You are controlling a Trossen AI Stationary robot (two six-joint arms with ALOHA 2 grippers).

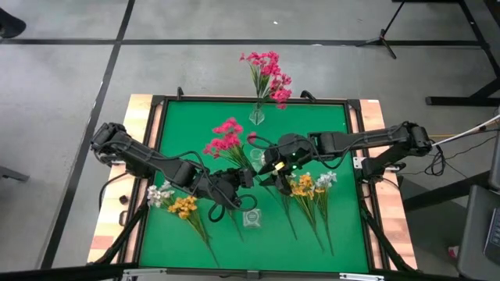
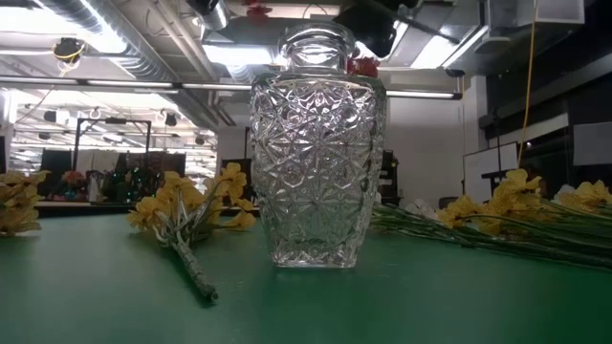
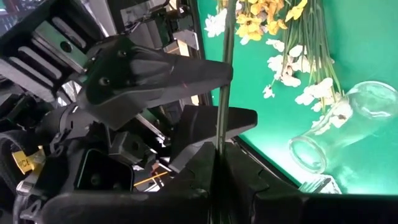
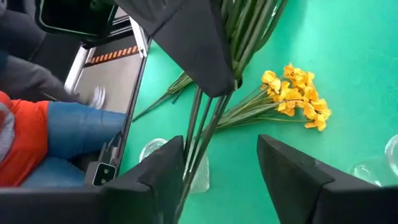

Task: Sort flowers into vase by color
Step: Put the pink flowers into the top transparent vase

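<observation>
A bunch of magenta-pink flowers (image 1: 226,140) hangs over the middle of the green mat. My left gripper (image 1: 244,178) is shut on its green stems (image 3: 221,74). My right gripper (image 4: 221,146) is open, and the stems (image 4: 198,134) pass between its fingers, close beside one finger (image 4: 163,177). Whether they touch it I cannot tell. A clear vase (image 1: 256,117) at the far middle stands upright with pink flowers (image 1: 267,74) sticking out of its mouth. Yellow and white sprigs lie flat on the mat at the near left (image 1: 178,205) and near right (image 1: 308,186). My left gripper pinches the pink bunch's thin green stems (image 3: 219,142) between its two fingers, well below the blossoms. The fingers lie across the stems. The bunch is lifted clear of the mat, its blossoms toward the far left.
A cut-glass vase (image 2: 316,153) stands upright at the near middle of the mat (image 1: 251,218). A smaller clear glass vase (image 3: 342,124) stands on the mat under the grippers. A wooden rim (image 1: 373,117) borders the mat. A person in orange and blue (image 4: 37,137) is beside the table.
</observation>
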